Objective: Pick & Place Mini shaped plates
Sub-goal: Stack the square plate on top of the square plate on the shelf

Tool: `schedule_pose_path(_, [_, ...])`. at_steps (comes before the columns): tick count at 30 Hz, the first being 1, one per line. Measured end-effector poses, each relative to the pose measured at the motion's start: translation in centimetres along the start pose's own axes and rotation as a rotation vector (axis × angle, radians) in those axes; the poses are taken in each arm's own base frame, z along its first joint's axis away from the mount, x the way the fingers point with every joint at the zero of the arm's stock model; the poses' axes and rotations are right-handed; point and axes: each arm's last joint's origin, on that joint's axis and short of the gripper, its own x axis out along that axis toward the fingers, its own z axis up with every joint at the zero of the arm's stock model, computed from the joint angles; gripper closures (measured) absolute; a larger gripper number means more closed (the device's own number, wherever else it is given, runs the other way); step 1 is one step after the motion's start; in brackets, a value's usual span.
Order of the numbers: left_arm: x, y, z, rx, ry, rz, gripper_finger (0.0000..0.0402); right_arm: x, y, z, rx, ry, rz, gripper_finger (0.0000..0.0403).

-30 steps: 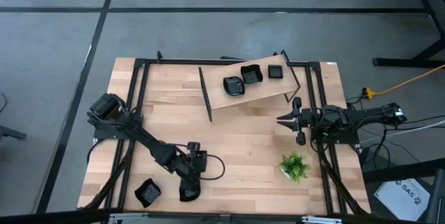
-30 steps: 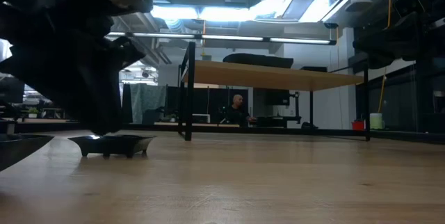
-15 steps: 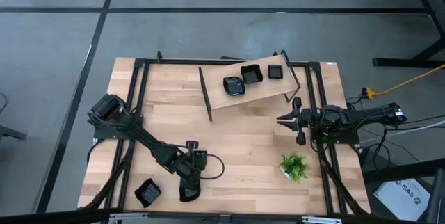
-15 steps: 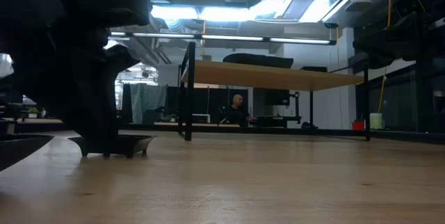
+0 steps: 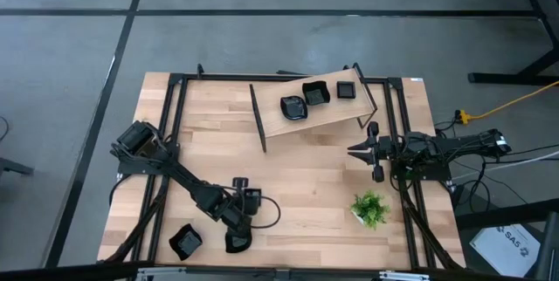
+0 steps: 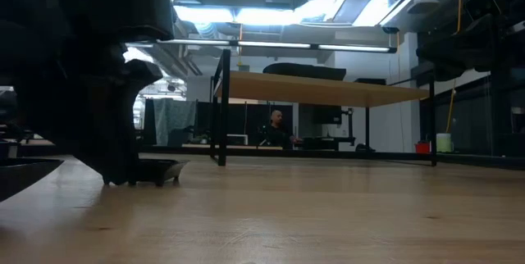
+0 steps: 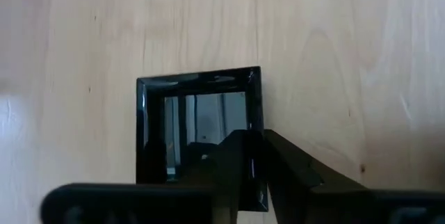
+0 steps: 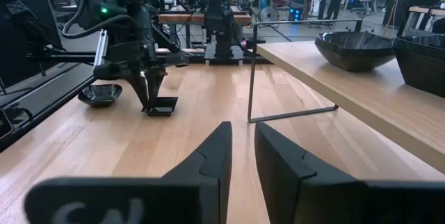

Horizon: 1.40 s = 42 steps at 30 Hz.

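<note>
The left gripper (image 7: 254,165) stands over a square black mini plate (image 7: 200,123) lying flat on the wooden table (image 5: 323,185). Its 2 fingers straddle one wall of the plate, 1 inside the dish and 1 outside, close on either side of the rim; whether they press it firmly cannot be told. Seen from above, this gripper (image 5: 238,229) sits near the table's front edge, left of centre, with the square plate (image 5: 236,243) partly under it. The low view shows the same plate (image 6: 160,170) resting on the tabletop with the fingers coming down onto it.

Just to the left lies another dark mini plate (image 5: 185,242), apart from the first.

The right gripper (image 8: 240,158) hangs idle above the table's right side (image 5: 354,151), its 2 fingers separated by a narrow gap and holding nothing.

At the back stands a raised wooden shelf (image 5: 327,115) carrying 3 more black plates: a round one (image 5: 293,106), a stack of squarish ones (image 5: 315,93) and a small square one (image 5: 347,91). A small green potted plant (image 5: 369,209) sits near the right arm.
</note>
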Motion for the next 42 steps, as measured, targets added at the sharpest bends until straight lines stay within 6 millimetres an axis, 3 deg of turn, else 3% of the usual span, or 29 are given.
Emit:
schedule_pose_path(4, [-0.1, 0.0, -0.1, -0.033, 0.013, -0.001, 0.0389, 0.0, 0.0, 0.0, 0.0, -0.001, 0.0, 0.0338])
schedule_pose_path(9, [-0.2, 0.1, -0.1, -0.064, 0.021, -0.02, 0.0396, 0.0, 0.0, 0.0, 0.0, 0.0, 0.0, 0.0338])
schedule_pose_path(16, [-3.3, 1.1, -0.1, -0.115, 0.068, -0.062, 0.0398, 0.0, 0.0, 0.0, 0.0, 0.0, 0.0, 0.0338])
schedule_pose_path(31, [-11.4, 3.6, 2.3, -0.164, -0.31, -0.072, 0.0398, 0.0, 0.0, 0.0, 0.0, -0.001, 0.0, 0.0338])
schedule_pose_path(36, [-12.8, 4.0, 3.8, -0.101, -0.465, -0.107, 0.0398, 0.0, 0.0, 0.0, 0.0, 0.0, 0.0, 0.0338])
schedule_pose_path(42, [-13.2, 4.9, 4.8, -0.046, -0.541, -0.085, 0.0398, 0.0, 0.0, 0.0, 0.0, 0.0, 0.0, 0.0338])
